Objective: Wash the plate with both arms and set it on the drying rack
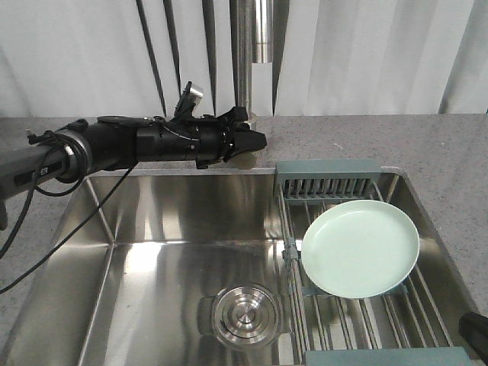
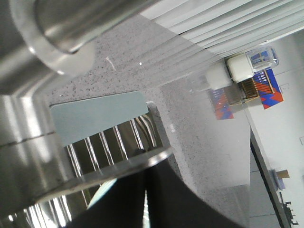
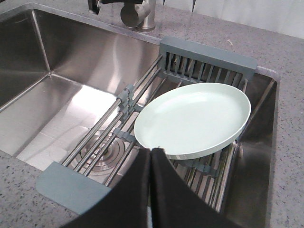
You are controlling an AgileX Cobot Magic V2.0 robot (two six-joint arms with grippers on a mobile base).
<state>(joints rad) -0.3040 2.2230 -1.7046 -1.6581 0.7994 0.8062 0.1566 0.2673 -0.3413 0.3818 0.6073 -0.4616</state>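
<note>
The pale mint-green plate (image 1: pixel 360 248) lies tilted on the drying rack (image 1: pixel 343 187), which spans the right side of the sink. It also shows in the right wrist view (image 3: pixel 194 116). My right gripper (image 3: pixel 152 152) is shut and empty, its tips well away from the plate, by the sink's front right corner. My left arm (image 1: pixel 114 145) reaches across the back of the sink. My left gripper (image 1: pixel 259 141) is beside the faucet base. In the left wrist view its fingers (image 2: pixel 118 199) are pressed together, and a flat steel edge (image 2: pixel 118 166) hides their tips.
The steel faucet (image 1: pixel 242 61) rises behind the sink (image 1: pixel 152 221). A round steel drain (image 1: pixel 244 314) sits in the basin floor. Grey speckled counter (image 1: pixel 450 152) surrounds the sink. A black part of my right arm (image 1: pixel 476 335) shows at the lower right corner.
</note>
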